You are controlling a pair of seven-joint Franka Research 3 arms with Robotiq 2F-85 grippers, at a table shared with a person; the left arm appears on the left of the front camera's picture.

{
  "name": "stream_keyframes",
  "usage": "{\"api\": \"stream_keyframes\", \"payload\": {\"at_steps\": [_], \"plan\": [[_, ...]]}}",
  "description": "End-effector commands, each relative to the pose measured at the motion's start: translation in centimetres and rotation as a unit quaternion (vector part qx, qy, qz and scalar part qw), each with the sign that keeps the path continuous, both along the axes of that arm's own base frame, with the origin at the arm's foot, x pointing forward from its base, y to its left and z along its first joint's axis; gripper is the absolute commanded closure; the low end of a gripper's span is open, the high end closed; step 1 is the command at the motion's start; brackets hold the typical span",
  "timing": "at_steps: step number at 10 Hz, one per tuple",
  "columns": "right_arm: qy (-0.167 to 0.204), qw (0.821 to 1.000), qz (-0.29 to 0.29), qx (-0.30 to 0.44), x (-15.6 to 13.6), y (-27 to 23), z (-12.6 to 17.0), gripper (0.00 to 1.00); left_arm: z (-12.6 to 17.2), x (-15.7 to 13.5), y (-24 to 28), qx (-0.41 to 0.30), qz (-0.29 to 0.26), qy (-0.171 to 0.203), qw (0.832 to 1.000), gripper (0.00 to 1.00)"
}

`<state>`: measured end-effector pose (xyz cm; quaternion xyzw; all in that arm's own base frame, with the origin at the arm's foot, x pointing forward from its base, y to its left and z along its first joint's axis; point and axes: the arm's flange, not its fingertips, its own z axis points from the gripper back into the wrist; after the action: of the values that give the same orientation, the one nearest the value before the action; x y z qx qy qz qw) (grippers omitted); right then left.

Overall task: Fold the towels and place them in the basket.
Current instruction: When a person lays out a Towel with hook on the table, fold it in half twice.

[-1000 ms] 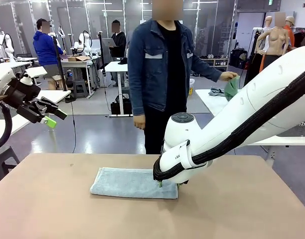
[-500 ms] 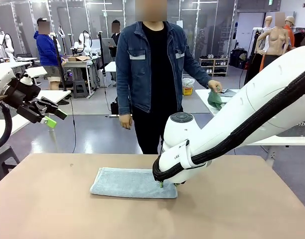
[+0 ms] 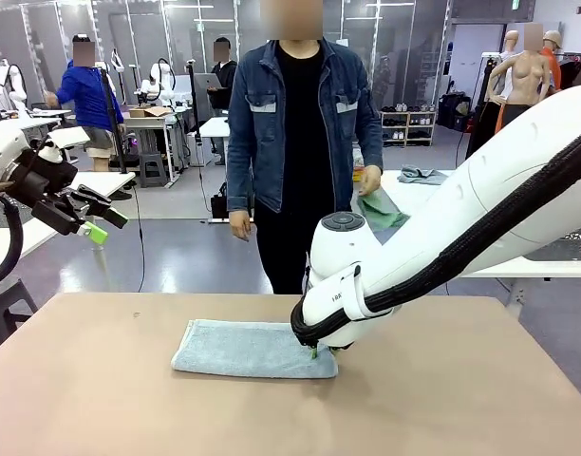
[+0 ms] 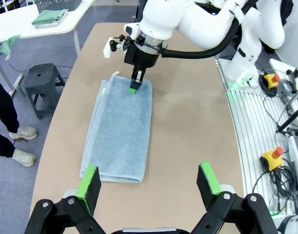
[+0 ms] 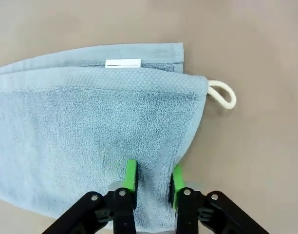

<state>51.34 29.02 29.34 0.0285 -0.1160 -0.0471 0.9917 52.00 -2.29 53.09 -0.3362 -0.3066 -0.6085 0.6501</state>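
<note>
A light blue towel (image 3: pixel 253 349) lies folded lengthwise across the middle of the brown table (image 3: pixel 101 399). Its white label (image 5: pixel 122 63) and corner loop (image 5: pixel 223 93) show at the end near my right gripper. My right gripper (image 5: pixel 154 183) points down on that end, its green pads pinching a fold of terry by the towel's edge (image 4: pixel 134 87). My left gripper (image 4: pixel 149 185) hangs open, high off the table's left side (image 3: pixel 96 226), holding nothing. The person across the table holds a green towel (image 3: pixel 381 211) in one hand. The dark mesh basket (image 4: pixel 56 4) stands on a white side table.
A folded green cloth (image 4: pixel 49 17) lies on the white side table (image 4: pixel 22 24) in front of the basket. A grey stool (image 4: pixel 42 78) stands beside the brown table. My right arm's white link (image 3: pixel 480 190) spans the table's right half.
My right gripper's fingers have drawn together on the blue towel's end. The person has turned from the side table toward me, bringing the green towel along. My left arm has not moved.
</note>
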Motion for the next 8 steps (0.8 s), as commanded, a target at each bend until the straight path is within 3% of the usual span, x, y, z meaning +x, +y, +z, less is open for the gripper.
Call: {"api": "stream_keyframes", "payload": {"at_steps": [1,2,3,4,8], "plan": [[-0.005,1.0,-0.008,-0.019,0.37,0.78,-0.47,0.61,0.07,-0.05,0.06,0.0,0.0,0.0,1.0,0.0],[-0.002,1.0,-0.009,-0.022,0.37,0.77,-0.54,0.82,0.07,-0.05,0.06,0.0,0.0,0.0,1.0,0.0],[0.0,1.0,-0.009,-0.024,0.39,0.76,-0.57,0.81,0.07,-0.05,0.06,0.0,0.0,0.0,1.0,0.0],[0.0,1.0,-0.008,-0.028,0.4,0.77,-0.62,1.0,0.07,-0.05,0.06,0.0,0.0,0.0,1.0,0.0],[0.002,0.999,-0.003,-0.035,0.36,0.52,-1.09,1.0,0.07,-0.05,0.06,0.0,0.0,0.0,1.0,0.0]]}}
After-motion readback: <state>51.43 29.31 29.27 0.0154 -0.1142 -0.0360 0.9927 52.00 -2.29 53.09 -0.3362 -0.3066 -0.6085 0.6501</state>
